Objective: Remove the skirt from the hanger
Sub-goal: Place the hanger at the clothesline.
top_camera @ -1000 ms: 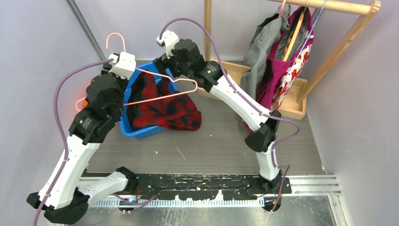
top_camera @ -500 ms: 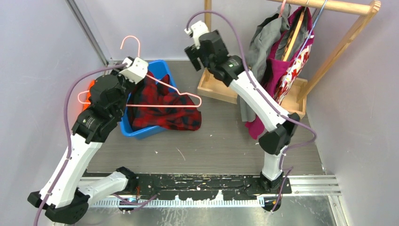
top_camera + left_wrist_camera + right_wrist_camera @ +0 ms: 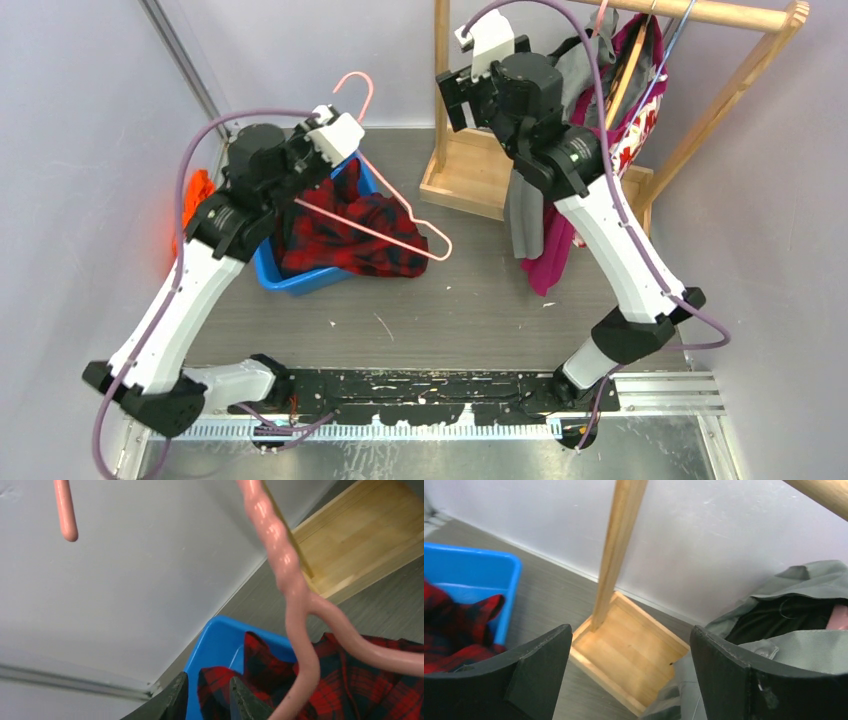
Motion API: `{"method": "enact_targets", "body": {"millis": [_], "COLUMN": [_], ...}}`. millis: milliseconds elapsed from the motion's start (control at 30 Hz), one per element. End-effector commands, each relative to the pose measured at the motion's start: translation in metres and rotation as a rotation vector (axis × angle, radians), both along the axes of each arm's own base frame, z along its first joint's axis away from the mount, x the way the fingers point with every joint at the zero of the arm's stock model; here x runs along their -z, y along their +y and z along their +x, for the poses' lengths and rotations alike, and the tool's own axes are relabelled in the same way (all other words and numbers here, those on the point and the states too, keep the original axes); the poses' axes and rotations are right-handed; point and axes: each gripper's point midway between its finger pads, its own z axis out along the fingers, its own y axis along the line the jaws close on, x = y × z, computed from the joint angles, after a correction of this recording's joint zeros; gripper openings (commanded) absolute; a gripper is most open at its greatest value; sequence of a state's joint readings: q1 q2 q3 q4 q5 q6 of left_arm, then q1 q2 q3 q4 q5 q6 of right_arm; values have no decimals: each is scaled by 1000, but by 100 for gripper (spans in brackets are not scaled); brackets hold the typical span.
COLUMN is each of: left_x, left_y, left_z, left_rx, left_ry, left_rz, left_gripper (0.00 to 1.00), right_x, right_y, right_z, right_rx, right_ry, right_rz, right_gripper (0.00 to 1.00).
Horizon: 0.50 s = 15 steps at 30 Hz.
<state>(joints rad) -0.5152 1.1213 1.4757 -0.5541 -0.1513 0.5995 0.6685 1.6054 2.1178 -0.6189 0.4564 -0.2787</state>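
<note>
Clamping the left gripper (image 3: pixel 340 150) on one shoulder wire of a thin pink wire clothes hanger (image 3: pixel 292 587), close under its twisted neck, and holding it bare in the air above the bin. Tilting that hanger in the overhead view, with the hook pointing toward 12 o'clock and the far shoulder toward 4 o'clock. Hiding the exact bite in the left wrist view, with the wire dropping out of frame just beside the two dark fingertips (image 3: pixel 172 705).

Lying off the hanger, crumpled: the red-and-black plaid skirt (image 3: pixel 350 235), inside a blue rectangular plastic bin (image 3: pixel 300 282) at roughly 10 o'clock from the middle of the grey wood-grain tabletop (image 3: pixel 450 300). Spilling one fold over the bin's rim toward 4 o'clock, onto the table.

Holding the right gripper (image 3: pixel 630 630) high at 1 o'clock, jaws spread wide and grasping nothing, facing the upright post of a pale wooden clothes rack (image 3: pixel 621 545). Hanging from the rack's rail, at 3 o'clock of that gripper: a grey garment (image 3: pixel 804 580) and, beside it, a magenta garment (image 3: pixel 555 250).
</note>
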Motion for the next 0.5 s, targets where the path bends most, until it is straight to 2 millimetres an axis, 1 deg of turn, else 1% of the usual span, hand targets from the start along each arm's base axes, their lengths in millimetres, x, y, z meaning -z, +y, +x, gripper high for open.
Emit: {"method": "enact_targets", "body": {"millis": [0, 67, 100, 200, 267, 367, 467], "left_x": [-45, -54, -49, -53, -55, -49, -46], "left_y": [-44, -54, -63, -78, -86, -100, -109], "left_z": [12, 19, 31, 50, 59, 72, 76], "left_rx": [175, 206, 216, 235, 244, 267, 290], "left_ry": [-78, -97, -83, -98, -107, -98, -87], "left_rz": [-99, -115, -111, -132, -160, -191, -219], "left_gripper": [0, 0, 0, 0, 0, 0, 0], "right_x": [-29, -35, -38, -36, -32, -29, -27], "right_y": [10, 10, 10, 17, 26, 41, 53], "right_z": [-50, -65, -71, -88, -97, -106, -111], "right_rx": [-210, -257, -277, -354, -408, -486, -546], "right_ry": [-2, -1, 0, 40, 75, 121, 152], "right_rz": [108, 144, 163, 199, 222, 268, 302], "right_gripper": [91, 90, 90, 89, 87, 85, 84]}}
